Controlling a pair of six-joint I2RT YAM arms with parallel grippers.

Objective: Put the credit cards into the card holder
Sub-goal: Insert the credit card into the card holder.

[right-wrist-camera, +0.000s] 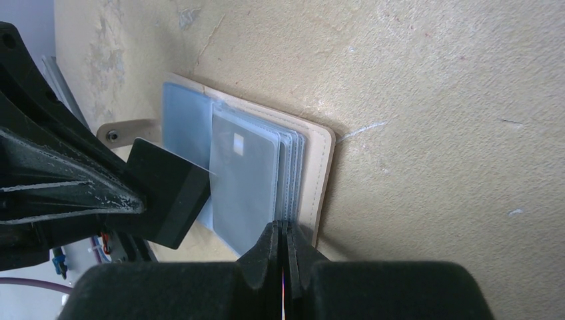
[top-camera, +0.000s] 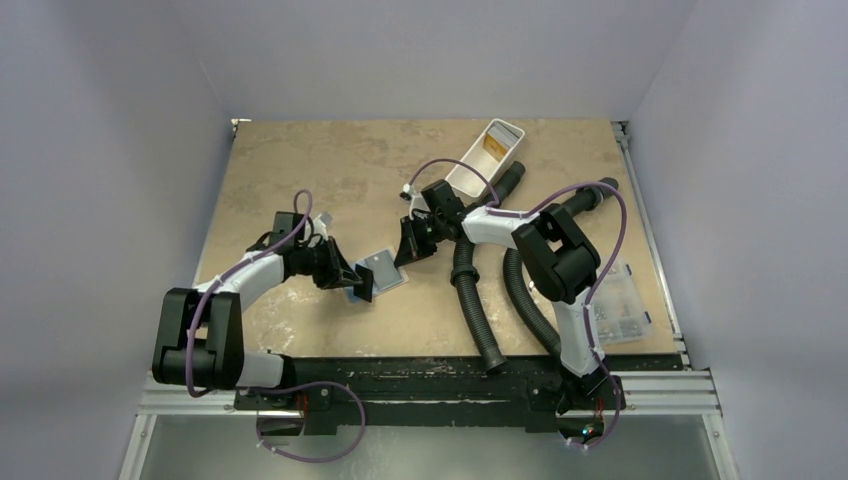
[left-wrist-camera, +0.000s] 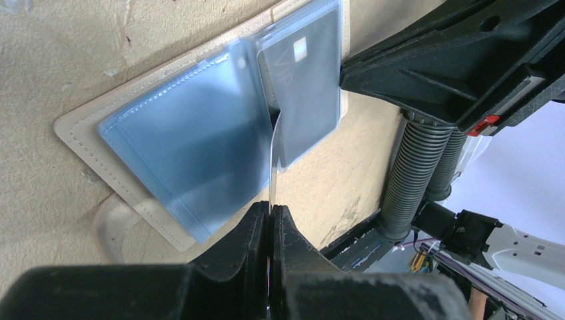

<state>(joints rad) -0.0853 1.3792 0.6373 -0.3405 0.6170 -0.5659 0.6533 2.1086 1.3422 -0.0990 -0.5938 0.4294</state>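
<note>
The tan card holder (top-camera: 378,271) lies open at mid-table between both grippers. A light blue card (left-wrist-camera: 186,150) sits in its left pocket. A black card (left-wrist-camera: 306,87) marked VIP sits in a clear sleeve on the right. My left gripper (left-wrist-camera: 270,208) is shut on a black card, holding it up edge-on. My right gripper (right-wrist-camera: 286,225) is shut on the lower edge of the stacked clear sleeves (right-wrist-camera: 292,173) of the card holder (right-wrist-camera: 320,167). An orange-tan card (top-camera: 494,146) lies in the white tray (top-camera: 470,175) at the back.
Two black corrugated hoses (top-camera: 475,300) run from the right arm down to the near edge. A clear compartment box (top-camera: 620,305) sits at the right. The holder's snap tab (right-wrist-camera: 123,133) sticks out on its far side, beside the left gripper's finger (right-wrist-camera: 166,193).
</note>
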